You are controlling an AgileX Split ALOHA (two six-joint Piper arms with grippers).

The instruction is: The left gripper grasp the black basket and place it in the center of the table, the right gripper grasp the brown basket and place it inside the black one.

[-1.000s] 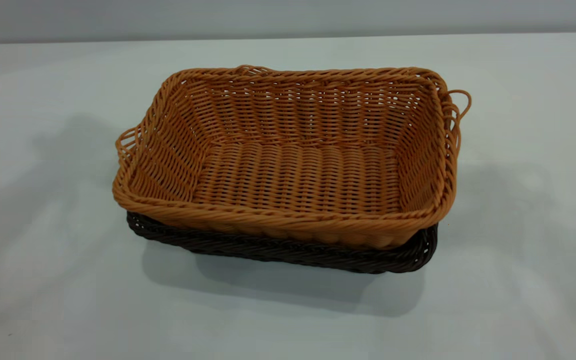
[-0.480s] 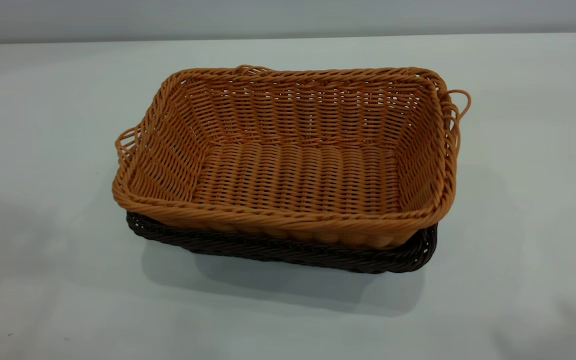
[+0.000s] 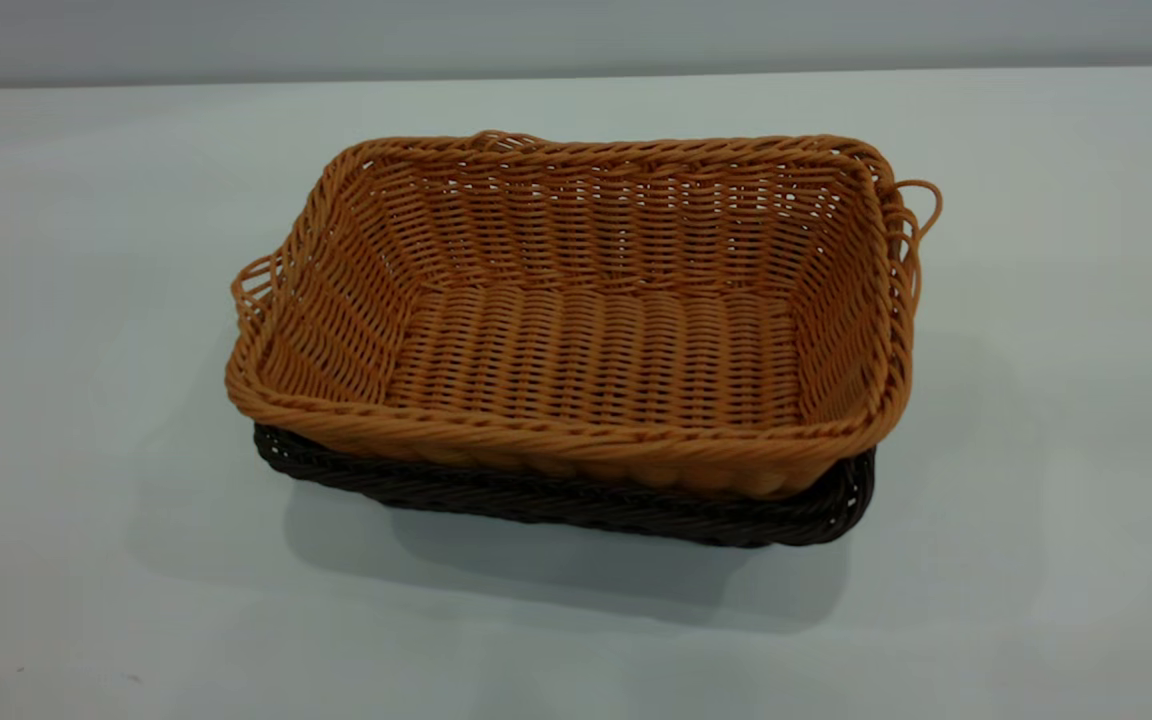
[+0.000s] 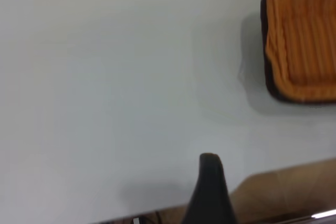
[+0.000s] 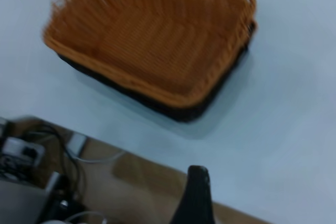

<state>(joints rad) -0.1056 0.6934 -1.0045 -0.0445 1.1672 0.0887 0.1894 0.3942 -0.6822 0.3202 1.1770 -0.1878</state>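
Two nested baskets, brown basket inside black basket, away from both grippers' fingers.

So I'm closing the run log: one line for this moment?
orange-tan woven wicker basket: nested in dark brown-black woven wicker basket | white-grey table: holds stack | both arms: away

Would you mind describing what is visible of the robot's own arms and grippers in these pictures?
Very little shows. In the exterior view neither arm appears. In each wrist view only one dark, glossy black finger rises from the picture's lower edge: the left gripper as a tapering blade with a rounded tip, the right gripper much the same. No cables or markings on them are visible.
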